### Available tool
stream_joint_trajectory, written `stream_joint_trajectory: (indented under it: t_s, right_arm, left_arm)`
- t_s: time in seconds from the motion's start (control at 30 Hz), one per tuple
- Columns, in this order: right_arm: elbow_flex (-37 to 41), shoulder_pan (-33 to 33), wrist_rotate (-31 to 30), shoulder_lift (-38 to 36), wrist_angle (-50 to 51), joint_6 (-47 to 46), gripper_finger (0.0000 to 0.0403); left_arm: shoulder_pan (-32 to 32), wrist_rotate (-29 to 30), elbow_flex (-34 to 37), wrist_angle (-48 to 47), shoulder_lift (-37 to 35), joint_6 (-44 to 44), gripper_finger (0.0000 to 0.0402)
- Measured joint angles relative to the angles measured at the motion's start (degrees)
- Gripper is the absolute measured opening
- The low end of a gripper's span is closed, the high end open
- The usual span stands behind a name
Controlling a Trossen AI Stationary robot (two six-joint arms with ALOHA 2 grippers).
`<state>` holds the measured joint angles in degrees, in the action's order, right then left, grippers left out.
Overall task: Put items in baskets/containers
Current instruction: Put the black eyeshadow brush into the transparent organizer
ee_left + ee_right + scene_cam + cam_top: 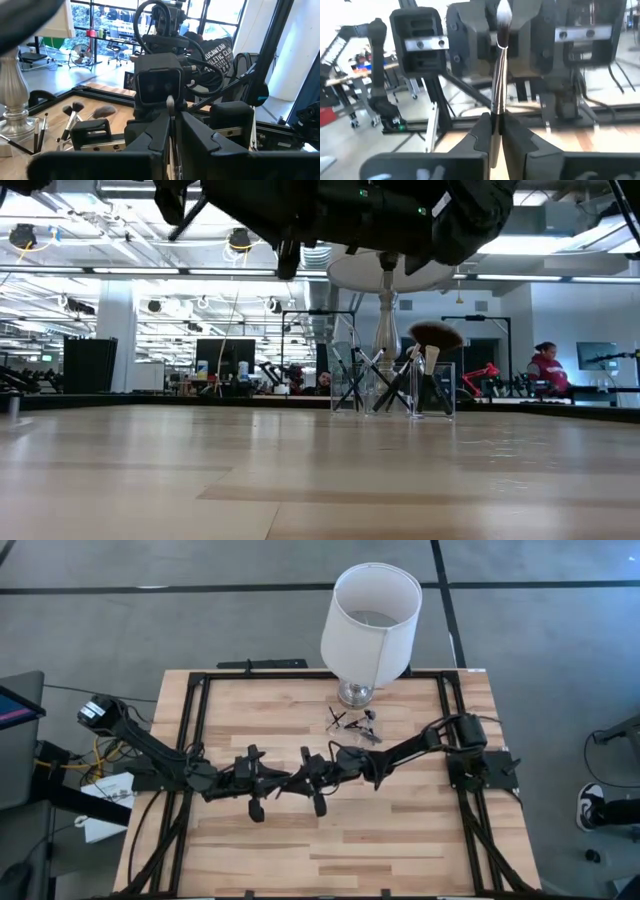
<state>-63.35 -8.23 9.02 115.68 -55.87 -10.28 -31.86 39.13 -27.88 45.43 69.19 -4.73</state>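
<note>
- My right end effector is clamped on one makeup brush, handle pinched low, bristle tip pointing toward my left arm; I judge this a mid-air handover or regrasp.
- My left end effector has its fingers drawn together near the brush's bristle end; whether it grips firmly I cannot tell.
- Both arms reach inward and meet nose to nose above the counter centre, well off the surface.
- Remaining brushes sit near the lamp base, some upright in the clear tray, including the fan-headed brush.
- Held brush is well apart from the tray; likely it goes there next.
</note>
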Motion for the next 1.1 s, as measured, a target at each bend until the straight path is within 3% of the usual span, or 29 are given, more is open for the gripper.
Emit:
stream_joint_trajectory:
  t_s: [0.2, 0.3, 0.53, 0.63, 0.9, 1.1]
  right_arm:
    - [0.09, 0.08, -0.44, -3.67, 13.93, 0.25, 0.001]
    - [0.09, 0.08, -4.13, -8.29, 23.18, 2.52, 0.001]
    - [0.09, -1.85, -29.23, -25.2, 55.17, 10.21, 0.0012]
    - [1.83, -3.38, -42.44, -32.23, 62.69, 10.18, 0.0011]
    - [19.8, -3.24, -57.43, -48.77, 62.13, 1.16, 0.0011]
    - [34.45, 3.33, -58.09, -54.39, 48.71, 1.36, 0.0011]
  left_arm:
    - [0.01, 0.04, 0.0, -0.35, 0.0, 0.0, 0.0066]
    - [0.02, 0.07, 0.0, -0.35, 0.0, 0.0, 0.0079]
    - [0.02, 0.26, 0.0, -0.39, 0.0, -0.04, 0.0087]
    - [0.02, 0.26, 0.0, -0.42, 0.0, -0.2, 0.0086]
    - [0.02, 0.26, 0.0, -0.64, 0.0, -0.22, 0.0087]
    - [0.02, 0.24, 0.0, -0.7, 0.0, -0.22, 0.0087]
